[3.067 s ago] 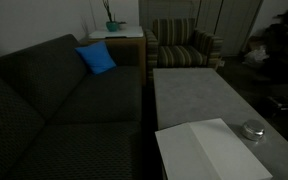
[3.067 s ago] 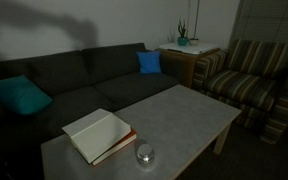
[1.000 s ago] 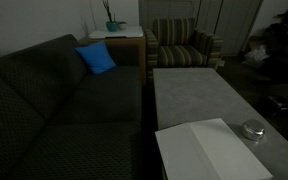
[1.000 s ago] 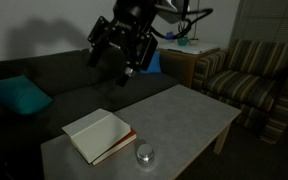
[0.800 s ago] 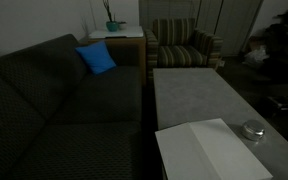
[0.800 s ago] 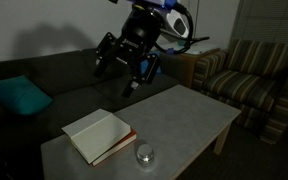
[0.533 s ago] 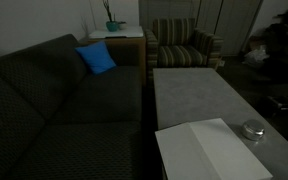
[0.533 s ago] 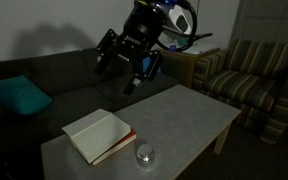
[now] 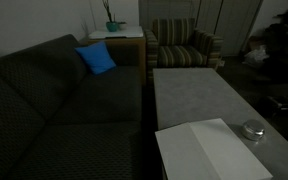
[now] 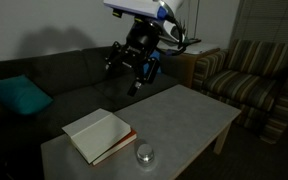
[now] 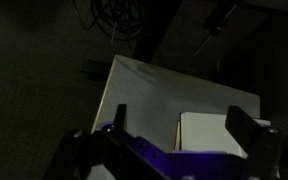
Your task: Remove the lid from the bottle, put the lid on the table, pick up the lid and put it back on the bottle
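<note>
1. Step in hand, as I judge it: the approach, with nothing of the task done yet; the end effector (image 10: 135,72) hangs high above the bench (image 10: 189,112), well apart from the bottle (image 10: 144,155).
2. The bottle stands near a bench edge, just beside the open white book (image 10: 96,133); the lid (image 9: 252,125) seems to sit on it, though the dim light leaves that unsure.
3. The next move calls for travelling across and down until the jaws straddle the lid.
4. In the wrist view the fingers (image 11: 119,118) stand wide apart; they hold and touch nothing.

bottle (image 10: 144,154) on table (image 10: 187,114), seemingly beside open book (image 10: 96,133).
</note>
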Controlling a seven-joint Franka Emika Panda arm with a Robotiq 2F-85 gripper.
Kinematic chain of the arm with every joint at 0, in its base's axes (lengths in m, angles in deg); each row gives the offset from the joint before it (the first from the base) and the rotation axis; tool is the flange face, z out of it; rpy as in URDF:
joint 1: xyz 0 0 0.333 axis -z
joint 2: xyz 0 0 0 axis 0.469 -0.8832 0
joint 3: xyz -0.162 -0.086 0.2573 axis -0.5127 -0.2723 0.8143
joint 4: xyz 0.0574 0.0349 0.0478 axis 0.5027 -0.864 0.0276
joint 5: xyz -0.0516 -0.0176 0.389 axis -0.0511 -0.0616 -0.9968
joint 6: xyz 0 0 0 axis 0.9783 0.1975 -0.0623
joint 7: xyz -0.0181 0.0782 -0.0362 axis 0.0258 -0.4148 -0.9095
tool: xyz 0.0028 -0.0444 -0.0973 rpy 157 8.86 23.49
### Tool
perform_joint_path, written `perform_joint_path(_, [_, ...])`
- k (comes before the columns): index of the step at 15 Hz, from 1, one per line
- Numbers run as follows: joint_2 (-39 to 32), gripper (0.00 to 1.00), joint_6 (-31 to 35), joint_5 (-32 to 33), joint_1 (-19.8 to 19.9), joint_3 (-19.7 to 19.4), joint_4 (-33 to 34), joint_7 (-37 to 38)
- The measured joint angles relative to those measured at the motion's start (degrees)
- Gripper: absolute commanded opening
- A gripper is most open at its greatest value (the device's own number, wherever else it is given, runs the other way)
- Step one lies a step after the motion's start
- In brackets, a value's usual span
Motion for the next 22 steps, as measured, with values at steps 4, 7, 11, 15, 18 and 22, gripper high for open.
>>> perform_joint_path(4, [-9.22,1.0,1.84,0.01,-0.48,1.06,5.95,1.99])
perform_joint_path(7, [-15.52,1.0,1.68,0.07,-0.47,1.33,10.38,1.87])
perform_joint_path(11, [-17.43,1.0,1.45,0.08,-0.41,1.34,12.53,1.85])
perform_joint_path(15, [-17.47,1.0,1.86,0.19,-0.43,1.35,12.85,1.98])
perform_joint_path(18, [-18.39,1.0,7.37,0.22,-0.48,1.4,12.8,2.1])
perform_joint_path(22, [-22.32,1.0,15.34,0.16,-0.37,1.53,13.01,2.25])
